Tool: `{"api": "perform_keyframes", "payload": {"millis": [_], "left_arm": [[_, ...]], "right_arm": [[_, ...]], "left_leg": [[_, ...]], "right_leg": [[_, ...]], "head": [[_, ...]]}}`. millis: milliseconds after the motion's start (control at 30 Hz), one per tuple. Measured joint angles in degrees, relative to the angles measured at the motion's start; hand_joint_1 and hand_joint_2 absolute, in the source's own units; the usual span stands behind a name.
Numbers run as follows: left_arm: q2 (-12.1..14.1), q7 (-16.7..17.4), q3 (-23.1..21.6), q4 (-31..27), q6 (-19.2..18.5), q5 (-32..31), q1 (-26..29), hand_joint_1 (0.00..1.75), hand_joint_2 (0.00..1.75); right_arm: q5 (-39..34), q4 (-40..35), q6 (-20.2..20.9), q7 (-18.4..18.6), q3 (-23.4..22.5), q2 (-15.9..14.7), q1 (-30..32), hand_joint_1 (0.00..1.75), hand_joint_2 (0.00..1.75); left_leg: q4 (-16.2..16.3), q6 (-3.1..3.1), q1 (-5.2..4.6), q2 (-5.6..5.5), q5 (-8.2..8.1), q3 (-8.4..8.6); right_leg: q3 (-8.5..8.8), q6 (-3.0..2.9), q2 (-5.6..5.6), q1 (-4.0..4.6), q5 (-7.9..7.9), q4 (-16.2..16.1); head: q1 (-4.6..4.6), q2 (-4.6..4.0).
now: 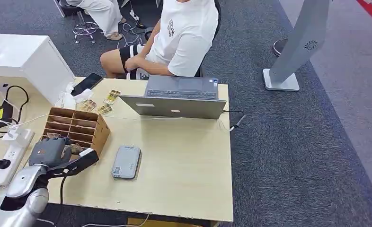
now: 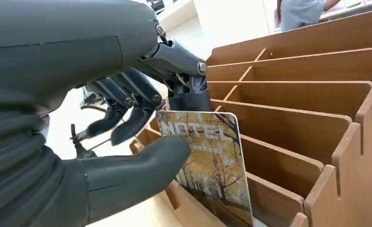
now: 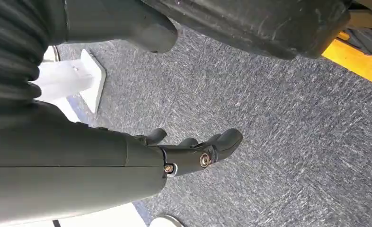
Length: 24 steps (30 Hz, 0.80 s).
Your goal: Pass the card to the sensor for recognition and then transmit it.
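Note:
In the left wrist view my left hand [image 2: 127,123] pinches a card [image 2: 215,175] printed with HOTEL and yellow autumn trees, thumb on its face and a finger behind its top edge. The card's lower end stands in a slot of the wooden card rack [image 2: 316,109]. In the head view the left hand [image 1: 56,152] is at the near end of the rack [image 1: 77,126], and the grey sensor [image 1: 126,161] lies flat on the table to its right. My right hand [image 3: 193,151] hangs over the carpet, fingers loosely apart and holding nothing.
An open laptop [image 1: 179,98] stands at the table's far edge before a seated person [image 1: 179,38]. Loose cards [image 1: 101,103] and a black phone [image 1: 86,83] lie behind the rack. A white power strip [image 1: 11,153] with cables lies on the left.

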Motion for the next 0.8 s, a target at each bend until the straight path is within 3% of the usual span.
{"api": "perform_keyframes", "payload": {"millis": [233, 433, 533, 667, 800], "left_arm": [[-0.2, -2.6, -0.7, -5.9, 2.4, 2.7, 0.3, 1.75, 1.75], [0.4, -2.7, -4.2, -13.0, 3.0, 4.3, -3.1, 1.75, 1.75], [0.5, -3.0, -6.2, -15.8, 2.9, 4.6, -5.9, 1.75, 1.75], [0.0, -0.4, -8.6, -16.3, 3.3, 3.7, -11.3, 1.75, 1.75], [-1.8, 1.7, -10.0, -13.0, 6.9, 0.2, -18.3, 1.75, 1.75]], "right_arm": [[-0.3, 0.0, 0.0, 0.0, -0.1, 0.0, 0.0, 0.00, 1.75], [-1.1, 0.0, 0.0, 0.0, -0.6, 0.0, 0.1, 0.00, 1.75], [-1.1, -0.1, 0.0, -0.2, -1.1, 0.2, 0.1, 0.00, 1.75], [-0.8, -0.3, 0.0, -0.2, -1.4, 0.4, 0.1, 0.00, 1.75], [0.2, -0.3, 0.0, -0.4, -1.5, 0.4, 0.1, 0.00, 1.75]], "left_leg": [[0.0, 0.00, 0.00, 0.01, 0.00, 0.00], [0.0, -0.01, 0.00, 0.01, 0.01, 0.02], [0.0, -0.01, 0.00, -0.04, 0.03, 0.02], [0.0, -0.01, 0.00, -0.02, 0.04, 0.02], [0.0, 0.03, 0.00, -0.04, 0.08, 0.02]], "right_leg": [[-0.05, 0.00, 0.01, 0.00, 0.00, 0.0], [-0.04, -0.03, 0.01, 0.00, 0.04, 0.0], [-0.02, -0.03, -0.03, 0.00, 0.04, 0.0], [-0.03, -0.02, -0.01, 0.00, 0.06, 0.0], [0.00, 0.00, -0.02, 0.00, 0.09, 0.0]], "head": [[0.00, -0.02], [0.00, -0.02], [0.00, 0.00], [0.02, 0.00], [0.02, 0.00]]}}
